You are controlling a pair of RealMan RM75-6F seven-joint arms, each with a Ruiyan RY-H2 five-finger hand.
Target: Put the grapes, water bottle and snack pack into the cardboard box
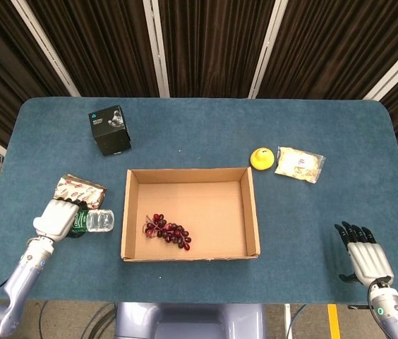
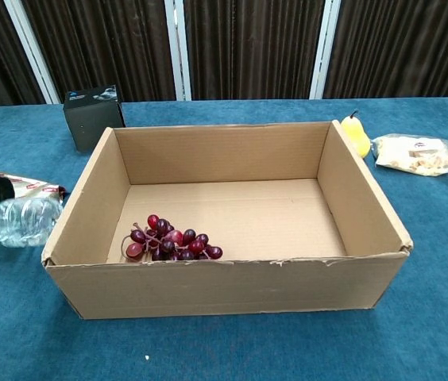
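A bunch of dark red grapes (image 1: pixel 167 231) (image 2: pixel 168 242) lies in the front left of the open cardboard box (image 1: pixel 185 171) (image 2: pixel 224 282). Left of the box, my left hand (image 1: pixel 58 217) wraps around the label end of the clear water bottle (image 1: pixel 100 220) (image 2: pixel 21 221), which sits slightly raised in the chest view. The red-and-white snack pack (image 1: pixel 80 188) (image 2: pixel 29 186) lies just behind the bottle, partly hidden by it and the hand. My right hand (image 1: pixel 367 258) hovers with fingers spread near the table's front right corner, holding nothing.
A black cube box (image 1: pixel 109 129) (image 2: pixel 93 115) stands at the back left. A yellow pear (image 1: pixel 261 158) (image 2: pixel 357 135) and a clear bag of snacks (image 1: pixel 299 164) (image 2: pixel 415 155) lie right of the cardboard box. The blue table's front edge runs close to both hands.
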